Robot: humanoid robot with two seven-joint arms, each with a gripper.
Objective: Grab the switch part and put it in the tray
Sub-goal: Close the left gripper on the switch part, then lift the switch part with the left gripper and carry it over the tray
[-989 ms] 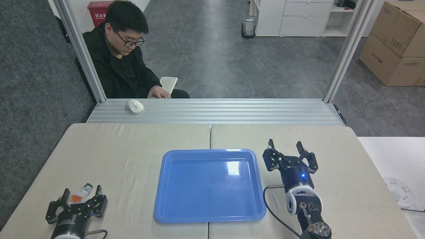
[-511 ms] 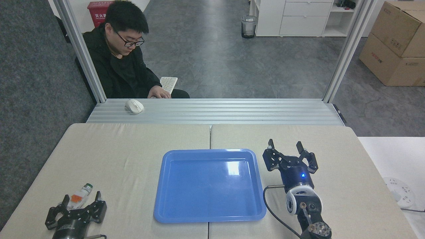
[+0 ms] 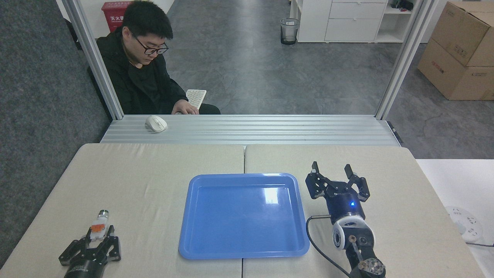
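Step in hand: Grasp stage, by my judgement. The left hand (image 3: 98,235) sat at the lower left of the frame with its fingers drawn in around the near end of the switch part (image 3: 99,224). No lift was evident.
Left hand state: Fingers narrowed onto the white and orange portion; contact appeared made, though the far side of the grip was hidden by the hand itself.
Right hand state: The right hand (image 3: 336,173), lower right of centre, stood with fingers spread wide and held nothing.
Switch part location: On the worktop (image 3: 154,173), lower left, well apart from the tray (image 3: 243,251), pointing toward the top of the frame.
Switch part appearance: Small white block, orange middle section, silvery cylindrical end with a dark tip protruding beyond the fingertips.
Tray: Glossy blue, shallow, at lower centre; nothing lay in it.
Next move calls for: A firm hold confirmed, a lift clear of the worktop, then travel rightward over the tray rim before release.
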